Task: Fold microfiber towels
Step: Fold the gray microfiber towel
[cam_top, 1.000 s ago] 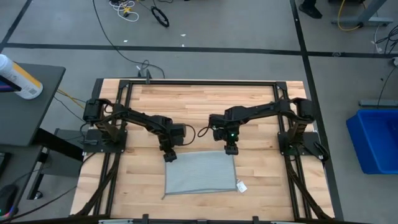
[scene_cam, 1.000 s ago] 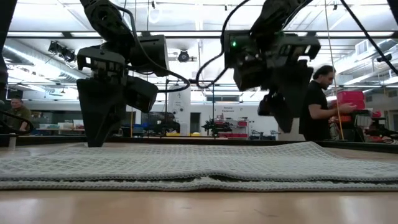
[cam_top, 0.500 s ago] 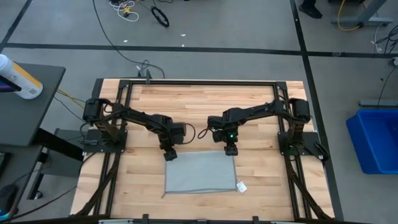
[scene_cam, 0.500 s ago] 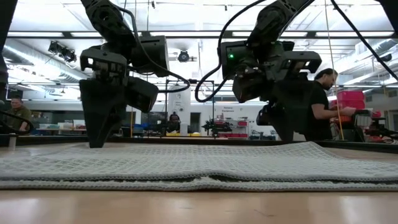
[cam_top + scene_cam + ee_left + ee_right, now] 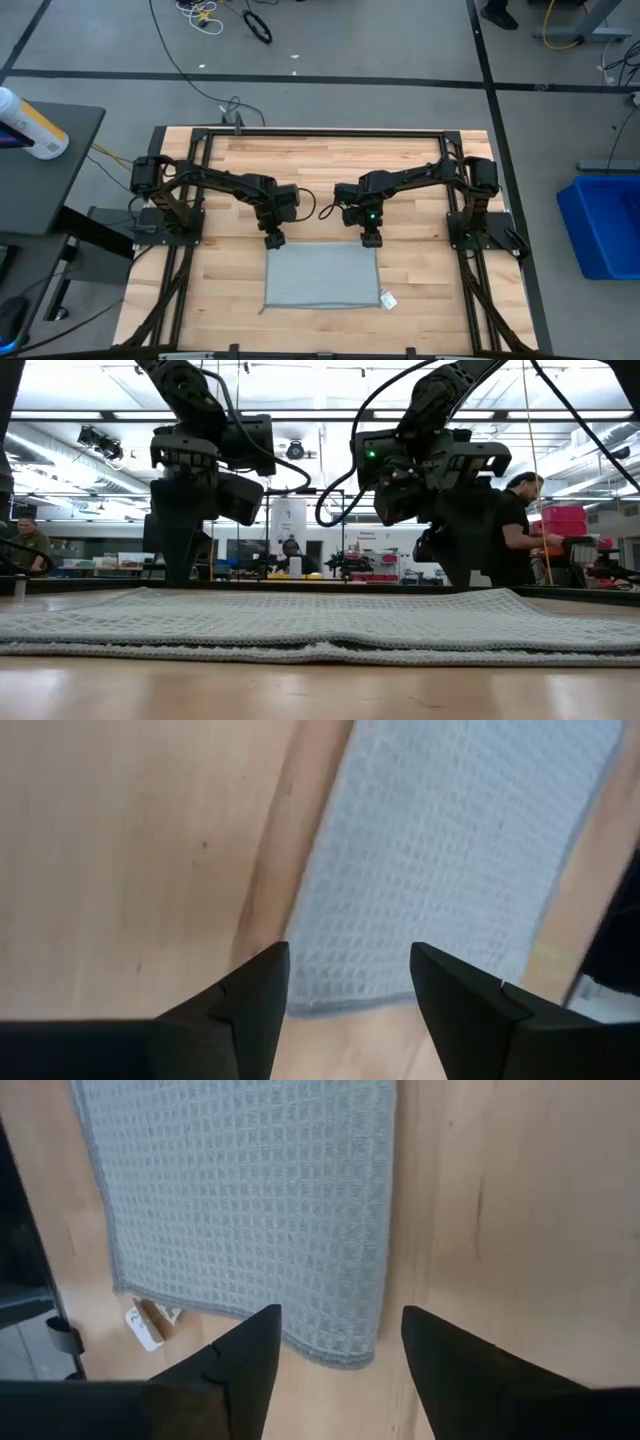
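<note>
The light grey-blue microfiber towel (image 5: 320, 276) lies flat on the wooden table (image 5: 330, 160), near its front edge. The low view shows its near edge (image 5: 320, 652) in two layers. A small white tag (image 5: 387, 298) sticks out at its near right corner. My left gripper (image 5: 273, 240) stands open just above the towel's far left corner (image 5: 305, 1003), pointing steeply down. My right gripper (image 5: 371, 240) stands open the same way over the far right corner (image 5: 358, 1352). In the low view both sets of fingertips show just above the towel's far edge (image 5: 320, 595).
Black frame rails (image 5: 320, 131) run along the table's far edge and both sides, with the arm bases at the left and right edges. Bare wood lies beyond the towel's far edge. A person (image 5: 512, 525) stands in the room behind. A blue bin (image 5: 600, 225) sits on the floor to the right.
My left gripper has risen off the towel's far left part and gone a little toward the table's far edge, staying open. The towel has not moved.
</note>
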You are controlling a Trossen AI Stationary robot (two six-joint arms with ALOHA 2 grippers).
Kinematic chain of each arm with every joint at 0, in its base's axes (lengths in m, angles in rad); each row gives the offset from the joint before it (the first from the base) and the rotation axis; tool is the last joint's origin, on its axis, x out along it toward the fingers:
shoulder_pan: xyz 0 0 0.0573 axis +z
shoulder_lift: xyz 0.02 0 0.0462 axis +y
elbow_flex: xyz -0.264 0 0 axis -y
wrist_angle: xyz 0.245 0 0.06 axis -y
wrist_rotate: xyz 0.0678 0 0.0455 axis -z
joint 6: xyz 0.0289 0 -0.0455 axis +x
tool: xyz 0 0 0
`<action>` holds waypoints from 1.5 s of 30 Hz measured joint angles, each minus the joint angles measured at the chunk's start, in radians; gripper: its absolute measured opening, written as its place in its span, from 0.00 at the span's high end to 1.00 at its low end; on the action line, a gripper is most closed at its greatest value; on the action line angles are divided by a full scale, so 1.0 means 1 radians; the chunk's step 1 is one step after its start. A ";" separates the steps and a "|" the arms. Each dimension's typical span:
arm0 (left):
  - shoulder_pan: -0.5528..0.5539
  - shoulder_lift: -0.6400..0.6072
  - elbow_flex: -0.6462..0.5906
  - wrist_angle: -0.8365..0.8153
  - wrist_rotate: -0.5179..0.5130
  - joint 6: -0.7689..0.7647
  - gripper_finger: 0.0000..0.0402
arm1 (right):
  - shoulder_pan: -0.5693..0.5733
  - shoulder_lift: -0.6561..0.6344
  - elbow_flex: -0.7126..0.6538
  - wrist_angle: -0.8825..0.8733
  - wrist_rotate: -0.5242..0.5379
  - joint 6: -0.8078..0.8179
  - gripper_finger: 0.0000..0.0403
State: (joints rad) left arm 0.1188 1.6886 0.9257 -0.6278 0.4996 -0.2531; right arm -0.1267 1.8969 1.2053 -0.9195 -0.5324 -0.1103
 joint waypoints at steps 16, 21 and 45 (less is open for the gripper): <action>0.064 -0.005 -0.118 0.066 0.026 0.024 0.45 | 0.000 0.000 0.000 0.000 -0.019 0.001 0.45; 0.064 -0.002 -0.118 0.100 0.052 0.022 0.45 | 0.000 0.000 0.000 -0.001 -0.022 0.001 0.47; 0.033 0.078 -0.101 0.111 0.132 0.000 0.45 | 0.003 0.000 0.000 -0.028 -0.044 -0.021 0.51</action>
State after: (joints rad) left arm 0.1522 1.7664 0.8249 -0.5169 0.6312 -0.2535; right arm -0.1242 1.8969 1.2053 -0.9478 -0.5762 -0.1309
